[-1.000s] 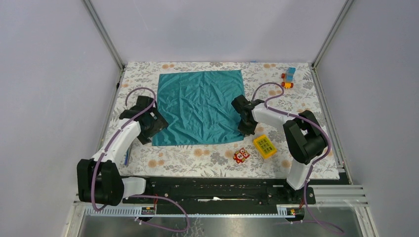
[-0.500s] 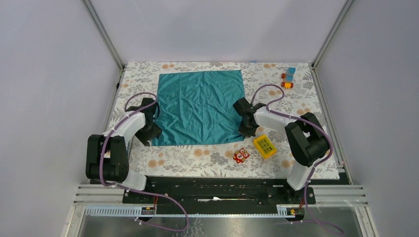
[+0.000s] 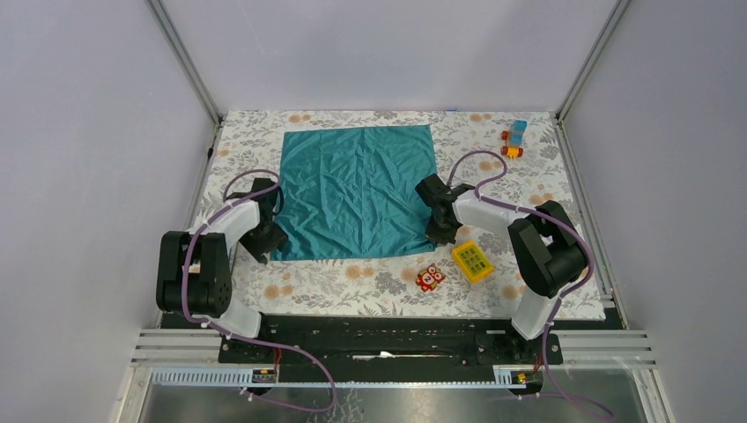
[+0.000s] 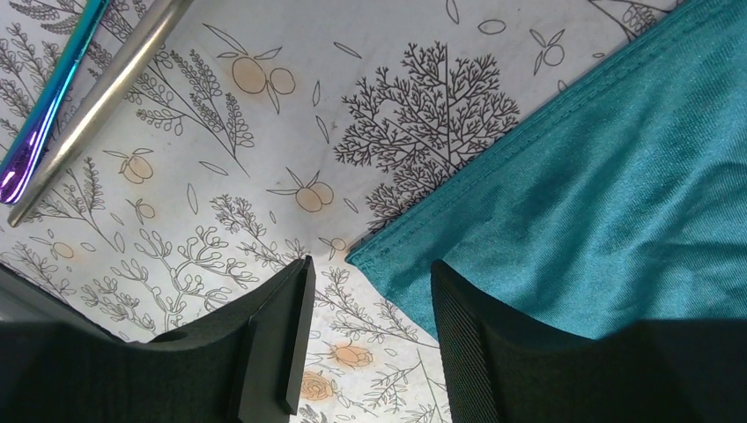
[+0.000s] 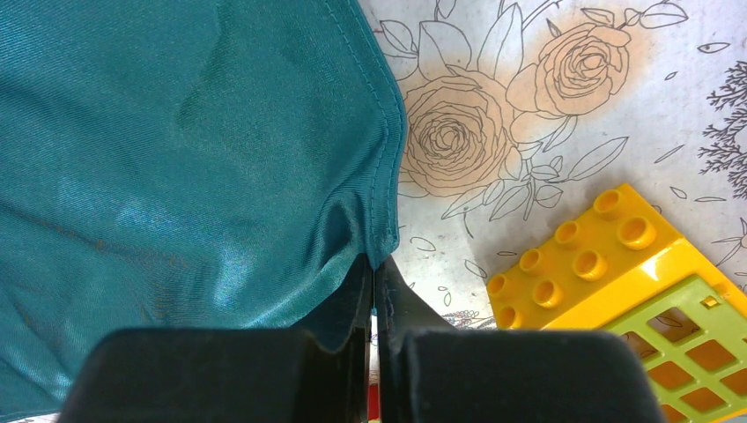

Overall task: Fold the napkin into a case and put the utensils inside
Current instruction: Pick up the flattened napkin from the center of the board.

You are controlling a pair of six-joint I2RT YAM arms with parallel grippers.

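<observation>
Your right gripper (image 5: pixel 374 264) is pressed together, pinching a corner of the napkin (image 5: pixel 176 176); the yellow block (image 5: pixel 608 256) lies just beside it. Your left gripper (image 4: pixel 370 269) is spread around another napkin corner, the utensils (image 4: pixel 104 95) apart on its left.
</observation>
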